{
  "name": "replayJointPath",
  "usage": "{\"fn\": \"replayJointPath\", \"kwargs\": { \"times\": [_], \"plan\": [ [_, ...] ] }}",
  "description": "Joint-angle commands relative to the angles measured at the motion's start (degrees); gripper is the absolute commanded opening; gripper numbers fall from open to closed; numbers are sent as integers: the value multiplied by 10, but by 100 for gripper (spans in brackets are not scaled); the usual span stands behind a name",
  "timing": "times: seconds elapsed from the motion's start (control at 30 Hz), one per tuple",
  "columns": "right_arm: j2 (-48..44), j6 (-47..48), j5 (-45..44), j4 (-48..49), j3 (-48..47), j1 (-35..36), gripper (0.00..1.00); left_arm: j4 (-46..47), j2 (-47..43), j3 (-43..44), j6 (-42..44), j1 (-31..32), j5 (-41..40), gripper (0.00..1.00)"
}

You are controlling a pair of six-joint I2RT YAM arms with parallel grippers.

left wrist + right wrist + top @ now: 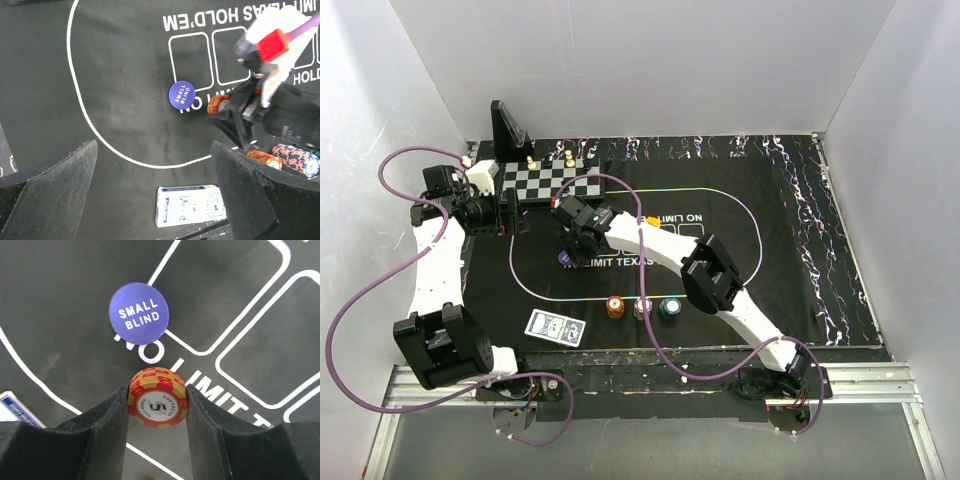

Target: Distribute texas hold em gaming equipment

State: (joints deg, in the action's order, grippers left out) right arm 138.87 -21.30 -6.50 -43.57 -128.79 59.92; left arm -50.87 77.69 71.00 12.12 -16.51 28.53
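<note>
Gripping orange chips (158,405) in right claw (158,391): set flat beside blue disc (139,313), no overlap. Left claw (155,150) released.

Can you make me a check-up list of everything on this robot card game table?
Surface: black poker mat, white oval line, lying flat.
Job's things: blue small blind disc on the mat; red-yellow chip just beside it; three chip stacks in a row and a card deck near the front edge.
Clutter: chessboard with pieces, back left.
Grippers: right gripper shut on the red-yellow chip; left gripper open, empty.
Cables: purple cables loop beside the left arm and across the right arm.
Surroundings: white walls; metal rail in front.
</note>
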Motion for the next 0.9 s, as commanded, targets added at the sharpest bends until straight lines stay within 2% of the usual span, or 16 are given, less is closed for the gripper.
{"fn": "replayJointPath", "kwargs": {
  "times": [0.0, 0.37, 0.43, 0.53, 0.7, 0.87],
  "plan": [
    [12, 2, 25, 12, -30, -1, 1, 5, -3, 20, 0, -5, 6, 98],
    [41, -8, 54, 15, -29, 0, 1, 5, 0, 26, 1, -5, 4, 98],
    [47, -9, 61, 14, -31, 1, 6, 6, -2, 25, 1, -6, 5, 98],
    [54, -10, 61, 6, -43, 2, 19, 10, -6, 22, -1, -6, 5, 98],
    [51, -9, 73, -5, -47, 2, 55, 5, -3, 31, -1, -6, 0, 98],
    [19, -1, 47, -5, -32, 1, 73, 2, -3, 32, -3, -7, -1, 98]
  ]
}}
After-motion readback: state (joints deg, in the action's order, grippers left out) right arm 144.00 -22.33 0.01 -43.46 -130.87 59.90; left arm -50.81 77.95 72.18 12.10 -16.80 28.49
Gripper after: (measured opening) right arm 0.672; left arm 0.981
